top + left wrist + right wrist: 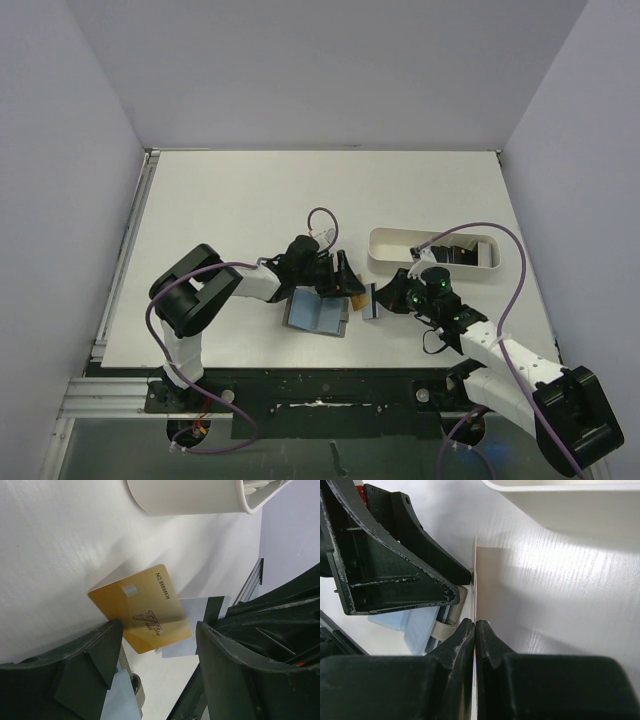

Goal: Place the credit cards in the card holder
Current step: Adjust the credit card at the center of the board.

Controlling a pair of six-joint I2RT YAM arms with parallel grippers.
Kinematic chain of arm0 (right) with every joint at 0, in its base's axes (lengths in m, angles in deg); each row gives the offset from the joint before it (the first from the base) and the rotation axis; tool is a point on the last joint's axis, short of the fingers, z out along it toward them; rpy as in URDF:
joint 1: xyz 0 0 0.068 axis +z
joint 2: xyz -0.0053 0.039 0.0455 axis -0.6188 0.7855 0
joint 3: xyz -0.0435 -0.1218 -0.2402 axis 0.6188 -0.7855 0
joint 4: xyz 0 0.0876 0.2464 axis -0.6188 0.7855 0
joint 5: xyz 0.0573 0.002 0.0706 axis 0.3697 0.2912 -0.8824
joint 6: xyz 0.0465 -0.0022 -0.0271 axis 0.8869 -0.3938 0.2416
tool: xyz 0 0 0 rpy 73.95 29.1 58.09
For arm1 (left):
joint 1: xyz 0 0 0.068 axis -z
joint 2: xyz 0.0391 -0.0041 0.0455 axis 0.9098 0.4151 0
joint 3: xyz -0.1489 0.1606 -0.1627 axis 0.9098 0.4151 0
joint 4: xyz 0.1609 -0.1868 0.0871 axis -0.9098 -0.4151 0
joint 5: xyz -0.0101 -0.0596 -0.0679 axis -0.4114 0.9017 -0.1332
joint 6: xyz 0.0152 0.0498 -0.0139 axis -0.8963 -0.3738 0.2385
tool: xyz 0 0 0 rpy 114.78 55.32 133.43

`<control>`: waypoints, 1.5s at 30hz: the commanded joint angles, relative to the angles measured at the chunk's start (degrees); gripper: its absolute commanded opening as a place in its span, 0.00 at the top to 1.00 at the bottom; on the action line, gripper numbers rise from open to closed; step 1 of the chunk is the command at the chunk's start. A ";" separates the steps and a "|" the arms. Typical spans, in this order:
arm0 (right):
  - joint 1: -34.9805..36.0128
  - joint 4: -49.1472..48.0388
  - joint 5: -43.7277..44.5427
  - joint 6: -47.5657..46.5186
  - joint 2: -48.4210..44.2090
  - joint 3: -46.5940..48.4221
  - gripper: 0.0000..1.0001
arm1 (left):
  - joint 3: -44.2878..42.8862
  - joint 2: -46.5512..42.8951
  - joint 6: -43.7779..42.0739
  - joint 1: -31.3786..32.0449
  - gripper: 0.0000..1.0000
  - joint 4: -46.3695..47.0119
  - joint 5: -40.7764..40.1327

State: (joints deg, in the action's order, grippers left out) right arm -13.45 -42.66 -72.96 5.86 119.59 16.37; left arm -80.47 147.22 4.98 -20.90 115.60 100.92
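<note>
From above, the wallet (314,316) lies open on the white surface (230,210), blue lining up, near the front edge. The left claw (340,280) hangs over its far right corner. Just right of the wallet, at the left claw, is a gold card (355,299). Beside that, the right claw (382,300) pinches a pale card (371,301). Behind the right claw stands a white tray (400,262) with what look like dark cards (457,251) inside.

On the left wrist camera, the left claw (159,627) is part open, its fingers (85,675) well apart. The gold card (145,607) shows between the fingertips, marked VIP, with one edge hidden behind the left finger. I cannot tell whether it touches that finger. The pale card (197,611), with a dark stripe, stands just beyond it. A strip of the wallet (120,697) shows at the bottom and the tray (190,497) at the top.

On the right wrist camera, the right claw (475,626) is closed on the pale card (474,580), seen edge-on and upright. The left claw (395,565) fills the upper left, over the wallet (420,627). The tray (570,510) sits at the upper right.
</note>
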 commanded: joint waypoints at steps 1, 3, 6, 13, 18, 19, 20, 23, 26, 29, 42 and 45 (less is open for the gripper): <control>0.33 -4.96 -1.19 1.11 -0.42 0.08 1.00 | 2.46 -0.45 -1.25 -0.10 0.37 -2.81 -1.97; 0.48 -5.15 -0.74 1.53 -1.01 -0.28 1.00 | 2.79 -0.28 -0.70 -0.26 0.36 -1.80 -1.27; 0.75 -5.07 0.22 2.11 -2.08 -0.69 1.00 | 2.81 -0.08 -0.61 -0.37 0.36 -1.52 -1.03; 0.83 -5.09 -0.05 2.58 -2.44 -0.88 1.00 | 2.86 -1.01 -1.02 -0.54 0.34 -2.51 -2.50; 0.83 -4.85 -0.15 2.34 -2.51 -0.38 1.00 | 3.42 -1.32 -1.34 -0.61 0.34 -3.73 -3.30; 0.81 -4.80 -0.21 2.43 -2.51 -0.46 1.00 | 3.42 -1.39 -1.33 -0.63 0.34 -3.81 -3.43; 0.80 -5.08 -0.34 2.72 -2.51 -0.67 1.00 | 3.50 -1.55 -1.27 -0.63 0.34 -3.80 -3.60; 0.80 -7.07 -1.44 4.12 -2.24 -1.33 1.00 | 3.64 -1.95 -1.11 -0.72 0.34 -3.79 -3.16; 0.83 -8.95 -2.83 6.00 -1.12 -1.28 1.00 | 3.42 -2.59 -0.99 -0.72 0.32 -4.10 -2.04; 0.80 -10.78 -3.50 6.96 0.24 -1.21 1.00 | 3.27 -2.98 -1.02 -0.80 0.32 -4.79 -2.19; 1.10 -12.99 -4.70 8.45 2.93 -1.12 1.00 | 4.21 -4.03 -1.33 -1.82 0.34 -5.77 -3.33; 1.01 -13.00 -4.66 8.74 3.09 -0.99 1.00 | 4.21 -4.24 -1.39 -1.95 0.33 -5.68 -3.05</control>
State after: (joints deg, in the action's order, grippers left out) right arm -12.65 -50.77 -76.46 13.62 122.56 14.86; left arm -77.47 144.10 5.30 -22.12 114.77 100.22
